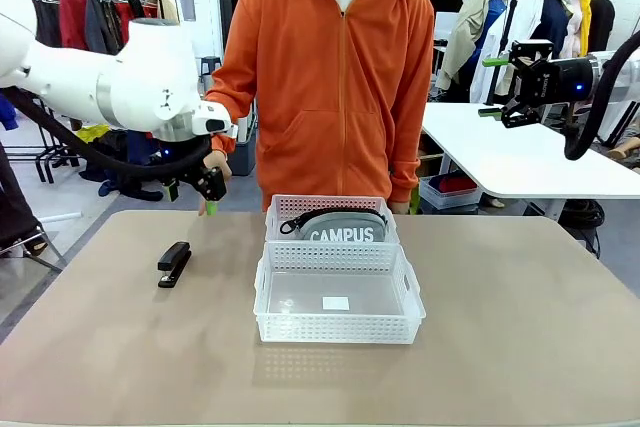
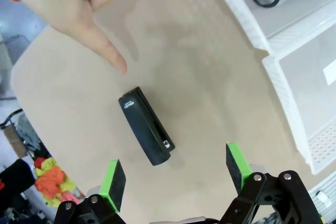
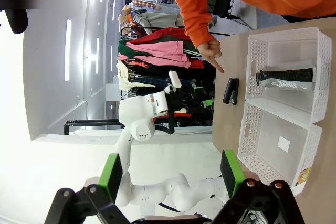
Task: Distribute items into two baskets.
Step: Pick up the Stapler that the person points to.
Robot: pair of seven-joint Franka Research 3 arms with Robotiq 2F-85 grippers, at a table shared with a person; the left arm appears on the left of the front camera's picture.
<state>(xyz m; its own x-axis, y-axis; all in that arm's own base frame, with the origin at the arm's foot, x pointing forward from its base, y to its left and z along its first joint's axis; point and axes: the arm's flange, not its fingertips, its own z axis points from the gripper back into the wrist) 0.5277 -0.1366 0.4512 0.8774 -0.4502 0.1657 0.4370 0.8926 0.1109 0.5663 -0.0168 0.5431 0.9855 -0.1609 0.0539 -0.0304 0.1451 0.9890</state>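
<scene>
A small black stapler point(image 1: 174, 264) lies on the tan table, left of the two baskets. My left gripper point(image 1: 200, 197) hovers open above and behind it; in the left wrist view the stapler point(image 2: 146, 126) lies beyond my left gripper point(image 2: 176, 170), between the lines of its spread fingers. The grey "CAMPUS" pouch point(image 1: 342, 225) rests in the far basket point(image 1: 285, 205). The near basket point(image 1: 337, 327) holds only a small white label. My right gripper point(image 1: 490, 87) hangs open high at the right, away from the table; its wrist view shows the right gripper point(image 3: 170, 174), the stapler point(image 3: 231, 91) and the pouch point(image 3: 286, 75).
A person in an orange hoodie stands at the far edge. Their hand point(image 2: 89, 19) points a finger down toward the stapler, close behind my left gripper. A white table point(image 1: 520, 162) stands at the back right. Bare tabletop surrounds the baskets.
</scene>
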